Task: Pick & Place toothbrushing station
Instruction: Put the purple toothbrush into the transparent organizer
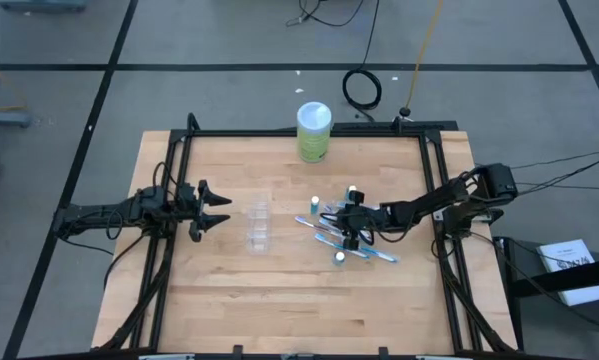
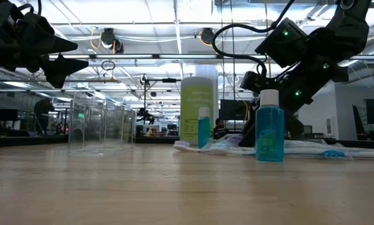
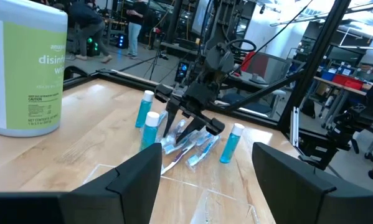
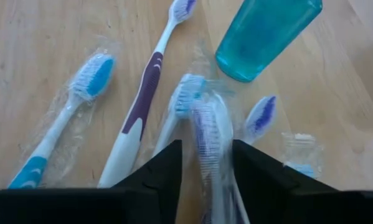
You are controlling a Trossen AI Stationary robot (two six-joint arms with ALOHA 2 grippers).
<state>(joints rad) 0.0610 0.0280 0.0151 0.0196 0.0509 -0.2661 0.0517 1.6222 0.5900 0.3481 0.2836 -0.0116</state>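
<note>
Item: toothbrushing station, pick in progress.

Right gripper [image 1: 351,232]: low over the heap of slim wrapped toothbrushes [image 1: 341,240], right of the desk's centre and nearer its right edge. The right wrist view shows the two dark fingers [image 4: 154,177] narrowly parted with one clear-wrapped, purple-bristled toothbrush [image 4: 206,134] lying between them. Whether they already press on it I cannot tell; judged about to close, nothing lifted.

Left gripper [image 1: 207,210]: waiting near the left edge, above the desk, fingers spread wide, holding nothing.

Clear plastic organizer with several compartments: upright on the wooden desk [image 1: 279,310], between the two grippers, left of the heap and apart from it.

Small white-capped teal tubes: one [image 1: 340,258] at the heap's near side, two [image 1: 315,203] on its far side, standing upright.

Large green canister with white lid [image 1: 314,132]: by the far edge, well apart; not part of the set.

Handling notes (judgement):
- The wrappers overlap, so take only the one brush between the fingers.
- Close on the handle squarely; film is slippery and may slide.
- Lift straight up and slowly, watching that neighbouring wrappers do not drag along.
- Keep clear of the teal tubes [image 4: 264,34] just beyond the heap; a sideways sweep would tip them.
- Carry the brush to the organizer and lower it in head-up.
</note>
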